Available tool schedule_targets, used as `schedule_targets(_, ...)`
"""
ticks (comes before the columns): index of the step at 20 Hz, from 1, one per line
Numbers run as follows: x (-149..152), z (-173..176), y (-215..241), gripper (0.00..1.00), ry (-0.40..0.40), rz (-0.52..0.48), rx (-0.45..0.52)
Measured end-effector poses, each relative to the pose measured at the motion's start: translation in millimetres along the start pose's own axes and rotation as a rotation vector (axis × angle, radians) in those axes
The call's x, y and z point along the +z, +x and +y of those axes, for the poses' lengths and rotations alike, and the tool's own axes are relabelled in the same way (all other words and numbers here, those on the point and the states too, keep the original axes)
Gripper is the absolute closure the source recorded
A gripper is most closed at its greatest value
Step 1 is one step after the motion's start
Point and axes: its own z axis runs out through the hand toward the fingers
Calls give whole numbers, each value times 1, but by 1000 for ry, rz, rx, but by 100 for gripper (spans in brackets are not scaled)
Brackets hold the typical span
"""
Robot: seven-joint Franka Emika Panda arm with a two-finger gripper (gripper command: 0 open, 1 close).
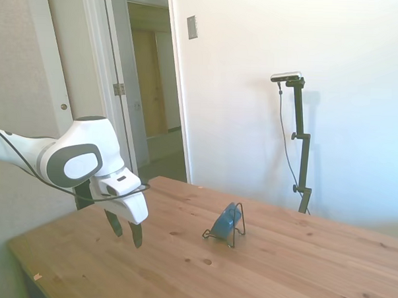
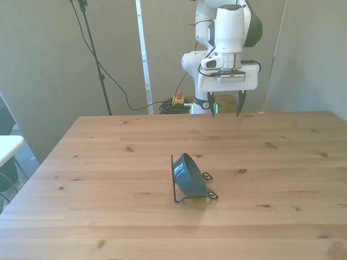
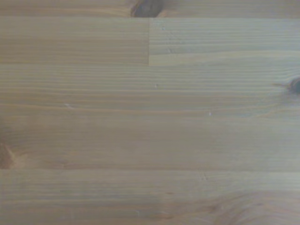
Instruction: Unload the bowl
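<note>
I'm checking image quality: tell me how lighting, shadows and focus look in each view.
Side view: bright, washed-out wall, bowl sharp with a faint shadow. Front view: evenly lit, bowl and stand crisp. Wrist view: soft, slightly blurred table grain only.

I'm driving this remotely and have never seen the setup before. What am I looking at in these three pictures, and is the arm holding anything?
The white machine is a robot arm; its gripper is a two-finger claw, open here and holding nothing, hanging above the wooden table near its far edge. One picture is taken from off to the side, one from across the table facing the robot, and the blurry one from a camera on the wrist, which sees only bare table boards. On the table a small blue bowl stands tilted on its edge in a thin wire stand. In the side view the gripper is well apart from the bowl.
</note>
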Motion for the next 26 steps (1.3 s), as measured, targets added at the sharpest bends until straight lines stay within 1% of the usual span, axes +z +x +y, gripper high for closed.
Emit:
schedule_targets(3,-1,-2,2,0,4,4,-8)
schedule_targets(6,-14,-23,21,0,41,39,10)
schedule_targets(9,-18,-49,49,0,50,85,61)
schedule_targets(11,-19,-66,75,0,52,146,131)
schedule_targets(14,-22,-86,116,0,41,210,225)
schedule_targets(18,-19,-101,158,0,3,260,312)
schedule_targets(23,-4,-108,192,0,-62,316,409)
schedule_targets(26,2,-108,201,0,-88,339,444)
